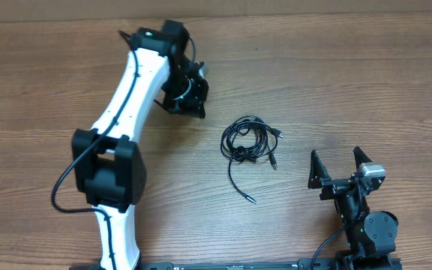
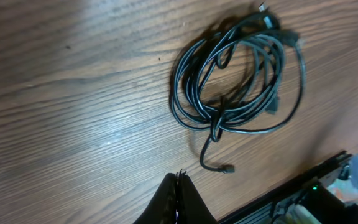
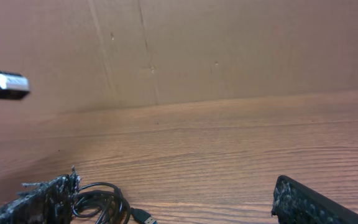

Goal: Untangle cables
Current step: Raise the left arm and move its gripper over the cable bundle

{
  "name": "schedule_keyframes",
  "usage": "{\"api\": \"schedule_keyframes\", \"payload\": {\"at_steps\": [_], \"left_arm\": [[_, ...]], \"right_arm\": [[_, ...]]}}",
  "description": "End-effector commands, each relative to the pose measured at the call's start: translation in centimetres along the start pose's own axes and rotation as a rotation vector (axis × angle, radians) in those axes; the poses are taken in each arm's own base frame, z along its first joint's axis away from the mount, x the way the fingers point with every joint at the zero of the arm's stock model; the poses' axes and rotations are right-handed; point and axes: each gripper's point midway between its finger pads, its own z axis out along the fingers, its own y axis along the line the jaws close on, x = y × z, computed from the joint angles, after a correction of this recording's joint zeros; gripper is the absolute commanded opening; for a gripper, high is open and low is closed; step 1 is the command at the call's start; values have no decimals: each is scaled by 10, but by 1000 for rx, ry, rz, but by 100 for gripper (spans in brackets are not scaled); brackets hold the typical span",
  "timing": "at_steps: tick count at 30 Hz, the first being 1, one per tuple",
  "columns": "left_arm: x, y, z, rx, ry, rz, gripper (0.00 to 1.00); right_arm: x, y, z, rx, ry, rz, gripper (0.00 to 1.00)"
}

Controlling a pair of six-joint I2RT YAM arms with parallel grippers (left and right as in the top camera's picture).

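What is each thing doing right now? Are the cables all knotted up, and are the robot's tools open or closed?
cables: tangled in one loopy bundle, lying flat on the table, nothing holding them.
left tool: shut, empty, not touching the cables.
right tool: open wide, empty, apart from the cables.

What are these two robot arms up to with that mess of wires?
They're meant to untangle the cables, a knotted black coil lying on the table. Neither arm holds it right now. The left gripper is shut and empty, poised near the coil without touching it. The right gripper sits open on the other side.
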Motion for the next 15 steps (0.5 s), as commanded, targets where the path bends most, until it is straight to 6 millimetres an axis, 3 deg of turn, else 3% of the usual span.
{"api": "schedule_keyframes", "payload": {"at_steps": [1, 10, 15], "left_arm": [[1, -3, 18, -39, 44, -14, 4], [-2, -19, 31, -58, 29, 47, 4], [-8, -5, 30, -139, -12, -132, 4]], "right_arm": [[2, -3, 0, 11, -4, -7, 100], [2, -3, 0, 11, -4, -7, 100], [2, -3, 0, 11, -3, -7, 100]]}}
